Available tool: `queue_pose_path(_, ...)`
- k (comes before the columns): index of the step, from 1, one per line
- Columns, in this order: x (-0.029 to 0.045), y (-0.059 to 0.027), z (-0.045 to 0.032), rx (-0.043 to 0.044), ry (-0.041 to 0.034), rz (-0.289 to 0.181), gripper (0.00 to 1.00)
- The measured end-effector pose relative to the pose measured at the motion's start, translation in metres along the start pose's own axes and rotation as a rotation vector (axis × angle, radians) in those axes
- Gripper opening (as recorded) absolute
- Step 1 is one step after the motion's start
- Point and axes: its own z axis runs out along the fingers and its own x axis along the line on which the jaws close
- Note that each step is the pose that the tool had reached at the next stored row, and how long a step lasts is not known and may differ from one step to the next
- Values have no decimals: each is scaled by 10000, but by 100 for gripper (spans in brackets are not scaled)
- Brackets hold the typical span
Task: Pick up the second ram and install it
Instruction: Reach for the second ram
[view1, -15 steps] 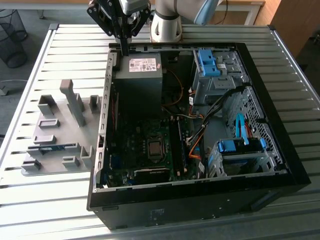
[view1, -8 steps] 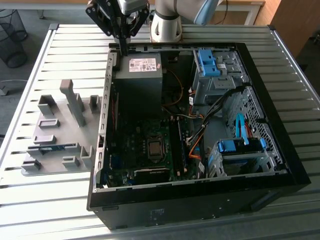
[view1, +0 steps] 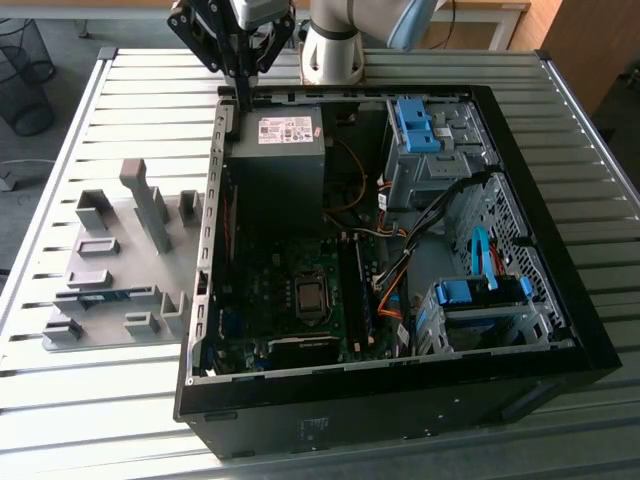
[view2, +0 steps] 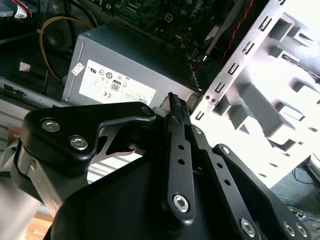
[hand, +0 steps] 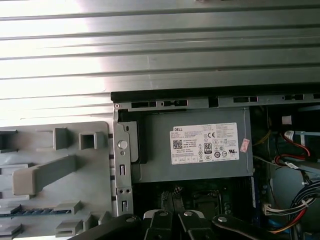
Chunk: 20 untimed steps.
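The gripper (view1: 243, 98) hangs over the back corner of the open computer case (view1: 350, 425). Its fingers are pressed together with nothing between them. In the second wrist view the gripper (view2: 173, 98) tapers to a single ribbed tip above the case's perforated metal edge.

Directly below and beside the tip sits the grey power supply (view1: 278, 160). Its top face carries a white label (view1: 290, 130) with black print, a square code and a row of round approval marks. In the first wrist view the label (hand: 205, 143) has a small pink sticker (hand: 244, 145) just beside it.

Deeper in the case lie the motherboard (view1: 290, 300), bundled cables (view1: 395, 285) and blue drive latches (view1: 415, 125).

The second ram (view1: 100, 296) is not in the gripper. It stands on edge in a slot of the grey holder plate (view1: 110, 235), on the slatted metal table (view1: 100, 420), at the exterior view's left of the case and well apart from the gripper. In the first wrist view the second ram (hand: 30, 211) shows as a blue strip between grey blocks.
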Motion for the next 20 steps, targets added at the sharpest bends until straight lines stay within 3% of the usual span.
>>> queue_pose_path(20, 213, -16, -4, -1, -1, 0, 10)
